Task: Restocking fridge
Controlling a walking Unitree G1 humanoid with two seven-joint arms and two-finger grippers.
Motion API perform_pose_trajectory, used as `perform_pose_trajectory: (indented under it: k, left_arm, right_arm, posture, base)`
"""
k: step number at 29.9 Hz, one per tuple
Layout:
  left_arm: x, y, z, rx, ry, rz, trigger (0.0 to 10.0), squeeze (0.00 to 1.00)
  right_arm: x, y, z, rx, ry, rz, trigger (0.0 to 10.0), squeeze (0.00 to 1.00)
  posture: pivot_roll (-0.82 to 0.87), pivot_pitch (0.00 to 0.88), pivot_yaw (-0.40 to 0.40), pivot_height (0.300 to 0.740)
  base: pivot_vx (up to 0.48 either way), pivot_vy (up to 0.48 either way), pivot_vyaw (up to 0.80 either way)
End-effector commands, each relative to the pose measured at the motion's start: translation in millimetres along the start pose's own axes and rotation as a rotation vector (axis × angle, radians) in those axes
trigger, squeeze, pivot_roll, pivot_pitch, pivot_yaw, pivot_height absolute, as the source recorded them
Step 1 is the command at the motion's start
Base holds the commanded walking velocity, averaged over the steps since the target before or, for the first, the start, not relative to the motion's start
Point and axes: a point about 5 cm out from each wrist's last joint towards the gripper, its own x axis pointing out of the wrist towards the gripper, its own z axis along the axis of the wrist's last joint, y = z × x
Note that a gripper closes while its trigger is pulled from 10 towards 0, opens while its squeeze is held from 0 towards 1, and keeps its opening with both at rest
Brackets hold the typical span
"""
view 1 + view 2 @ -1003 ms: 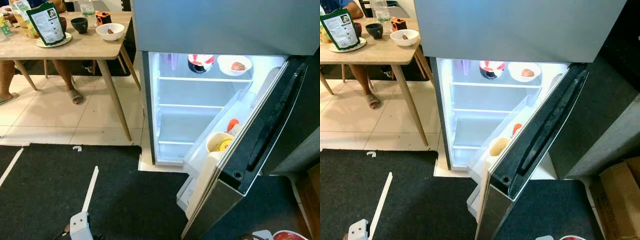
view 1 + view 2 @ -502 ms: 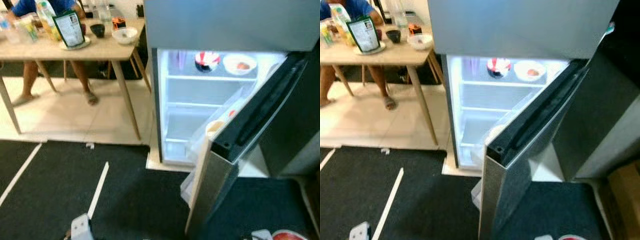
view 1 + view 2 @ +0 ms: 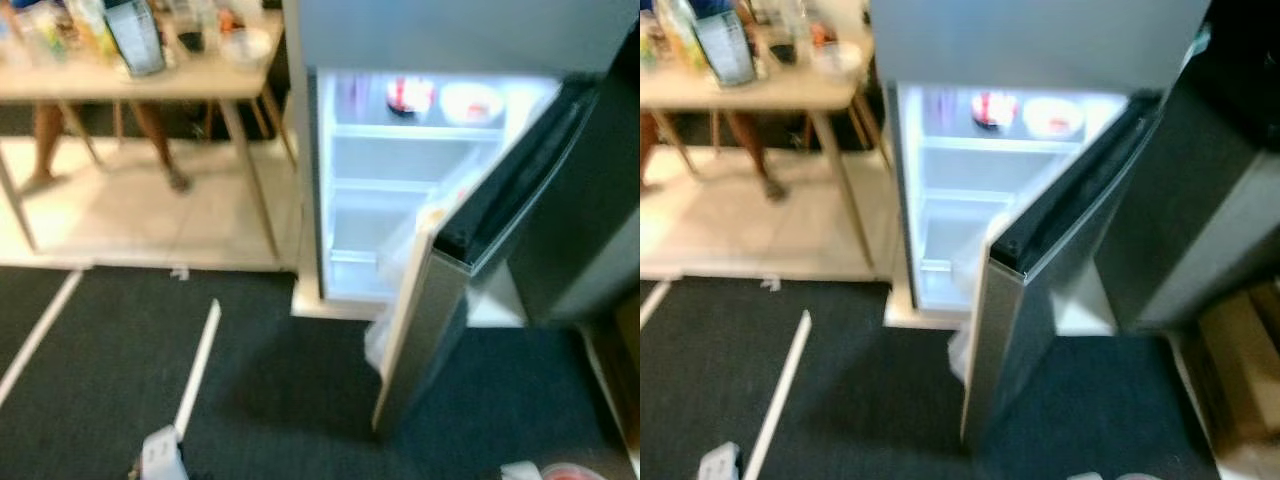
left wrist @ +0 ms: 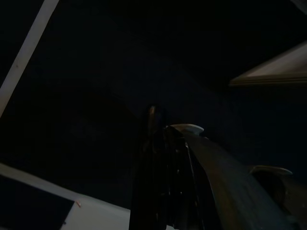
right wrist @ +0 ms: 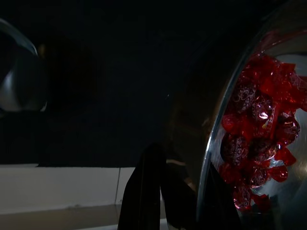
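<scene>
Looking down the right wrist camera, I see a steel bowl [image 5: 249,143] of red-wrapped candies [image 5: 259,129] pressed up against the right gripper [image 5: 158,191]; the black fingers [image 5: 144,191] sit at the bowl's rim and appear clamped on it, though the shot is dark. In the head views the bowl's red edge [image 3: 572,470] shows at the bottom, low on my right side.

Ahead of that gripper and slightly to its left stands the fridge [image 3: 420,40], its lower door [image 3: 440,300] swung partly open towards me, with the lit interior behind it. On the top shelf [image 3: 420,130] sit a red-and-white bowl [image 3: 408,95] and, just beside it, a white bowl [image 3: 472,102] holding something reddish. The lower shelves look bare; the frames are blurred, so I can't make out the door bins.

The left gripper [image 4: 156,143] hangs low over the dark mat [image 3: 250,380], near a white tape strip [image 3: 198,365]. Its wrist view is very dark and I cannot tell how its fingers stand.

Far off to the left, a wooden table [image 3: 150,85] carries a bag [image 3: 135,35], bottles and bowls, and a person's legs [image 3: 150,130] show beneath it on the tiled floor [image 3: 130,210].
</scene>
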Motion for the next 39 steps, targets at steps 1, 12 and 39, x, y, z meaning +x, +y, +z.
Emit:
perform_pose_trajectory:
  k: [1, 12, 39]
  left_arm:
    - [-1.4, 6.4, 4.3, 0.025, -0.010, 0.027, 10.0, 0.00]
    - [3.6, -4.1, 18.0, -0.013, -0.060, -0.006, 10.0, 0.00]
    - [-40.7, -193.8, 241.0, 0.001, -0.677, -1.088, 10.0, 0.00]
  right_arm:
    - [-0.8, -1.1, -4.9, -0.005, 0.011, -0.010, 10.0, 0.00]
    - [-1.3, -1.2, -7.7, -0.003, 0.016, -0.009, 10.0, 0.00]
    - [-3.9, -1.2, -20.2, 0.007, 0.040, -0.015, 10.0, 0.00]
  posture:
    - [-0.06, 0.134, -0.015, 0.740]
    - [-0.06, 0.141, -0.009, 0.740]
    - [-0.09, 0.165, 0.010, 0.740]
  base:
    - [0.000, -0.469, 0.00]
    - [0.000, -0.211, 0.00]
    - [0.000, 0.000, 0.00]
